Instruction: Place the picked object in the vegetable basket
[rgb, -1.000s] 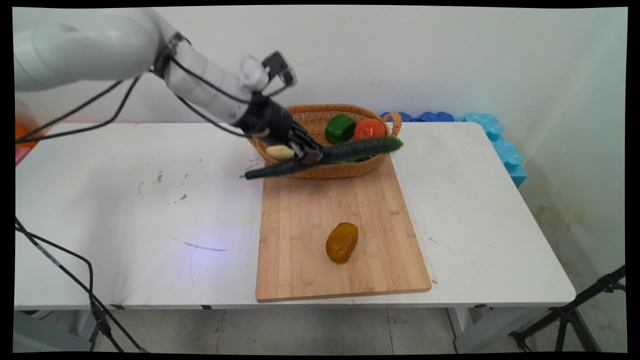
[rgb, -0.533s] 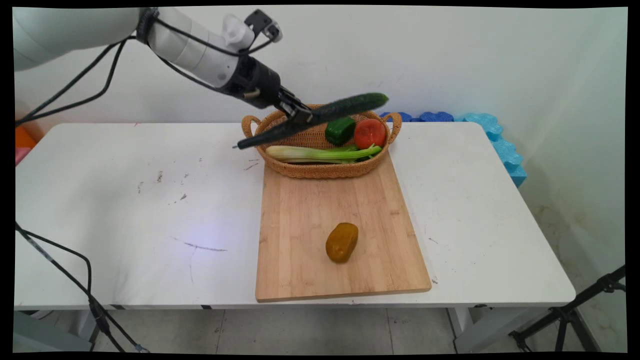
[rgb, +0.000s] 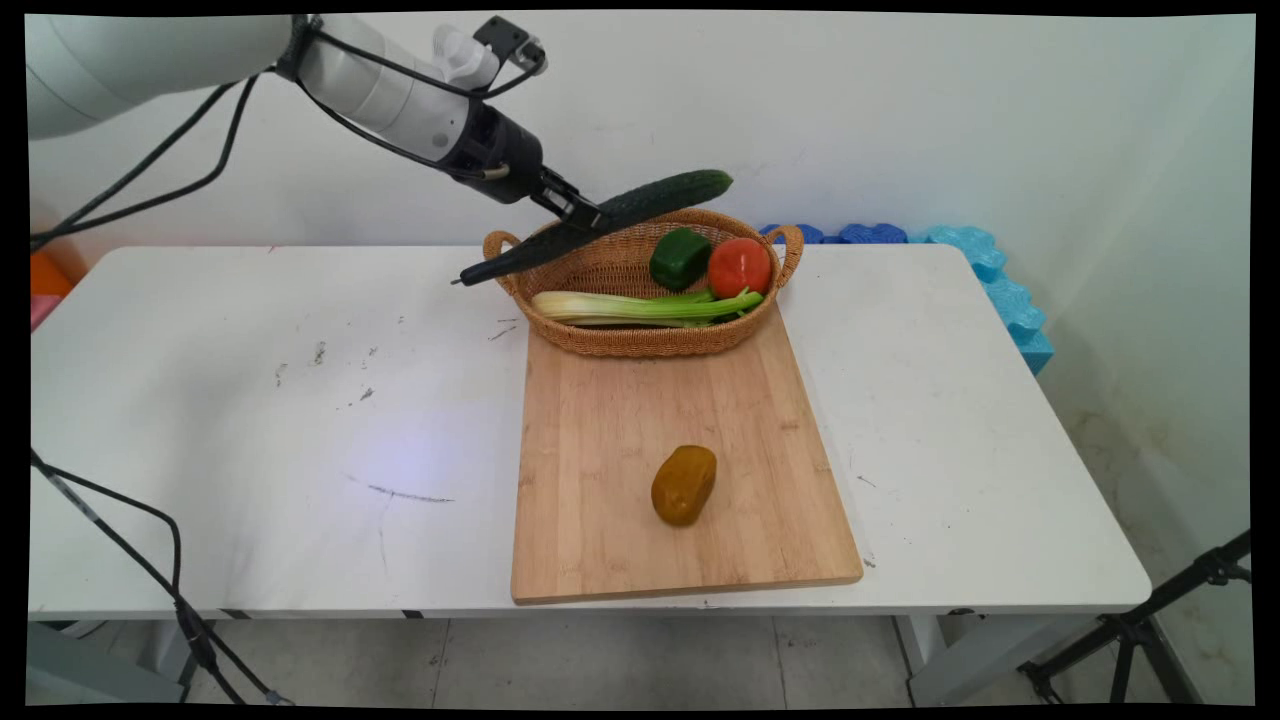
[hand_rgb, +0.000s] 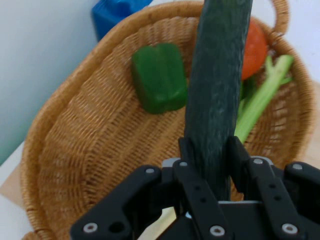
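cucumber (rgb: 600, 222) – long dark-green one, clamped near its middle by the black gripper (rgb: 578, 209), fingers (hand_rgb: 240, 155) pressed on either side of it (hand view). it hangs in the air, tilted: stem end low & toward the table's left, far end high, over the rear-left rim of the wicker basket (rgb: 640, 345). not touching basket or table.

basket contents: green bell pepper (rgb: 680, 257), tomato (rgb: 740, 267), celery stalk (rgb: 645, 307) lying lengthwise along the front. basket sits at the far end of the bamboo cutting board (rgb: 680, 470); a brownish-yellow potato (rgb: 684, 484) lies on the board's near half, well apart from the basket. all on the white table (rgb: 250, 400).

step in hand (judged): veg is lifted clear of the basket, in carry. no goal is stated, so nothing can be said of where it should go; any set-down would call for keeping the low stem end clear of the basket handle.

vs earlier frames: 1 s ago the cucumber was low across the basket front, hiding the celery; 0.5 s ago already raised above the rim. now it's a bit higher & shifted left, w/ the arm drawn back toward upper left. pepper, tomato, celery, potato, board unmoved.
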